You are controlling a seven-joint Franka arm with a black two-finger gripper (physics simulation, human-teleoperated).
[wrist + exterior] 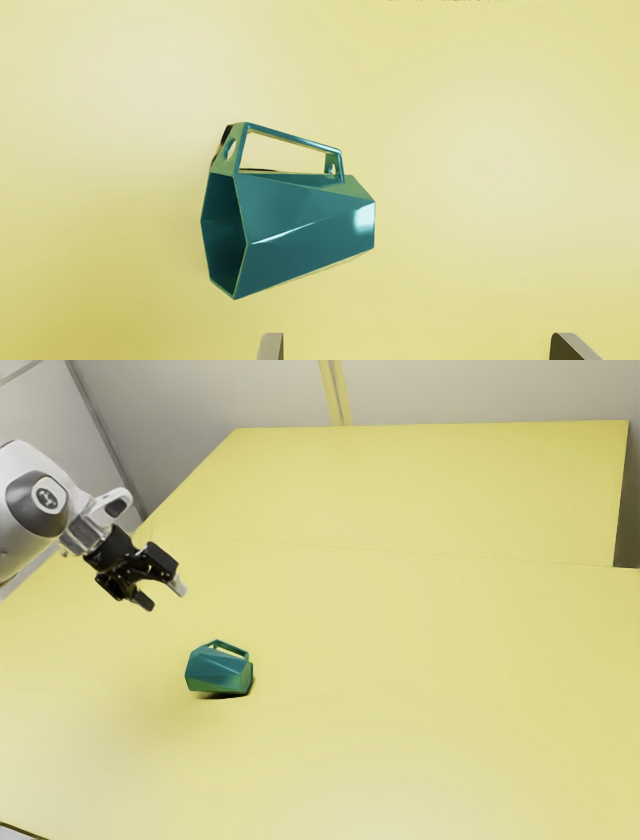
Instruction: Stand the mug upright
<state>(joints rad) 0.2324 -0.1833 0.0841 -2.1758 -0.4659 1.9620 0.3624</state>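
In the exterior view the black gripper (164,598) hangs above the table toward the left, higher than the mug and apart from it. The teal faceted mug (218,671) lies on its side on the yellow table, handle toward the top of that view. From the wrist view, the mug (305,215) shows its hollow mouth at one end and its narrower base at the other, with an angular handle along its side. The gripper (417,345) is open, its two fingertips wide apart with nothing between them.
The yellow table (420,680) extends around the mug on all sides. A yellow panel or raised surface (430,490) lies beyond a thin seam toward the back, with a pale wall (480,390) behind it.
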